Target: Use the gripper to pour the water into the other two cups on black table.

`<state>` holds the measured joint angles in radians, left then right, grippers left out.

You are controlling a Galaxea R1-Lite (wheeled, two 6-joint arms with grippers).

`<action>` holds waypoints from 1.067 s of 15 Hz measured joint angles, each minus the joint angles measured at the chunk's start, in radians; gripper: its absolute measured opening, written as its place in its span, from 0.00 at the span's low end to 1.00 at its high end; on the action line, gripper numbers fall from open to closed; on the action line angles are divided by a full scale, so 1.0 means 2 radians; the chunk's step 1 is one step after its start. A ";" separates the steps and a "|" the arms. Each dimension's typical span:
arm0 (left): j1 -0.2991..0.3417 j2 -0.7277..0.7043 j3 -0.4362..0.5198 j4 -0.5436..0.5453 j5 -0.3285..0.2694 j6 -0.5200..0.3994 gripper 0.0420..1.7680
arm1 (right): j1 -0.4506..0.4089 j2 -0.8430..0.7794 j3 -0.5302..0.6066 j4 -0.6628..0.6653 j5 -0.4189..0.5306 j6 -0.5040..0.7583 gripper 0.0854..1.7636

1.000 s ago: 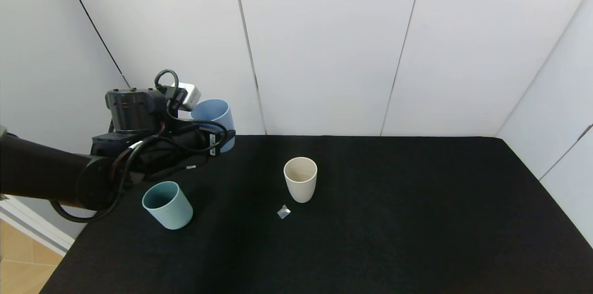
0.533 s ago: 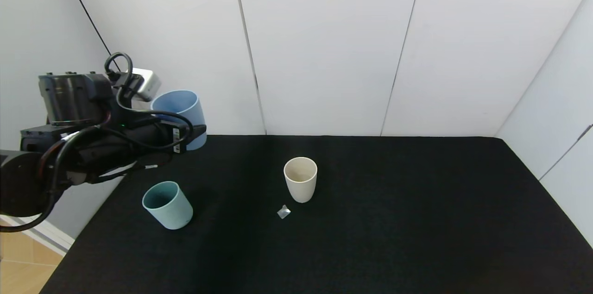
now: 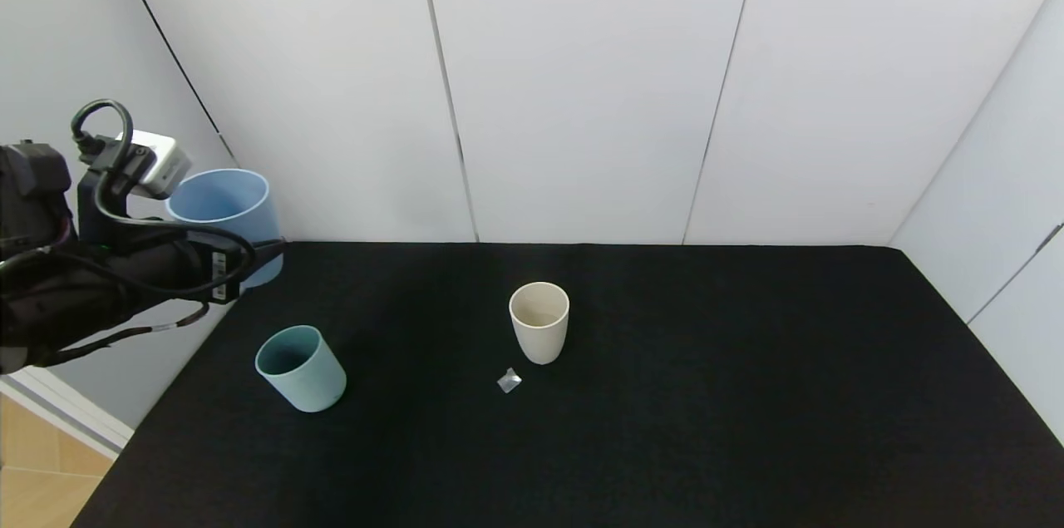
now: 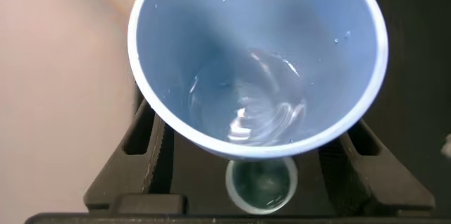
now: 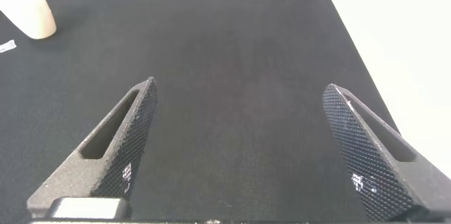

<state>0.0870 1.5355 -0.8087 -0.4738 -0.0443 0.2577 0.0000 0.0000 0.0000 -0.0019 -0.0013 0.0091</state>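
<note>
White panels back the black surface [image 3: 665,395]; left end effector [image 3: 249,258] grips the blue cup [image 3: 224,212] with water [image 4: 257,108]. Both target cups, teal cup [image 3: 301,368] and cream cup [image 3: 539,322], look unfilled. Right end effector [image 5: 243,153] hangs open.

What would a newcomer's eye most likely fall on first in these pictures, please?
Probably the light blue cup held aloft by the left gripper past the black table's far left corner, water glinting inside. Next, the teal cup near the left edge and the beige cup mid-table.
</note>
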 joint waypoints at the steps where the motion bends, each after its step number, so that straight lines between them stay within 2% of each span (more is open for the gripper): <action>1: 0.010 -0.007 0.009 0.000 0.000 0.009 0.66 | 0.000 0.000 0.000 0.000 0.000 0.000 0.97; 12: 0.098 -0.039 0.089 -0.002 0.000 0.099 0.66 | 0.000 0.000 0.000 0.000 0.000 0.000 0.97; 16: 0.117 -0.036 0.105 -0.002 0.000 0.126 0.66 | 0.000 0.000 0.000 0.000 0.000 0.000 0.97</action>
<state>0.3209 1.4643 -0.5979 -0.4777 -0.0443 0.5094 0.0000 0.0000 0.0000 -0.0013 -0.0017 0.0089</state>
